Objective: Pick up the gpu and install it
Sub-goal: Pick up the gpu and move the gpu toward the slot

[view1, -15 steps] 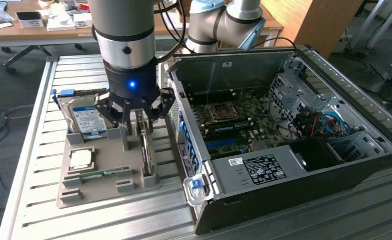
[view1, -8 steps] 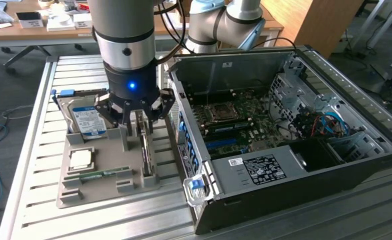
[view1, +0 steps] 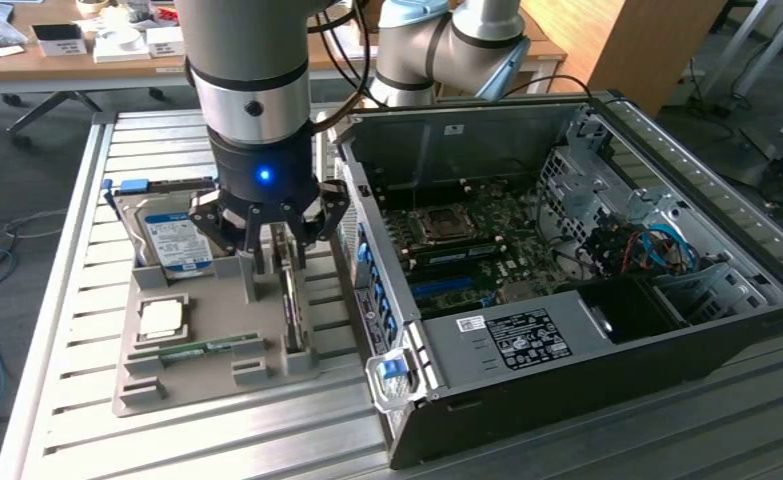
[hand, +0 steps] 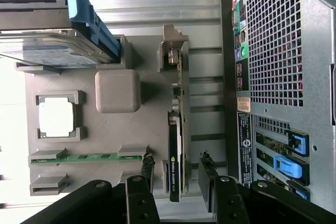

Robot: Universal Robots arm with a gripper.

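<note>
Both end effector (hand: pixel 177 160) fingers (hand: pixel 208 171) stand apart, seemingly clear of the upright gpu (hand: pixel 175 124) edge.

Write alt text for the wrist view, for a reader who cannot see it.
Open gripper straddles the gpu, standing on edge in a grey tray, without touching it. The tray also holds a hard drive, CPU and RAM stick; a computer case stands beside it.

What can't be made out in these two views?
- Both views: the gpu edge that sits down in the grey holder is hidden by the holder.
- Exterior view: the gpu's far end is hidden behind the gripper.
- Exterior view: the card slot on the motherboard is too small to pick out.
- Wrist view: the hard drive is cut off by the picture edge.
</note>
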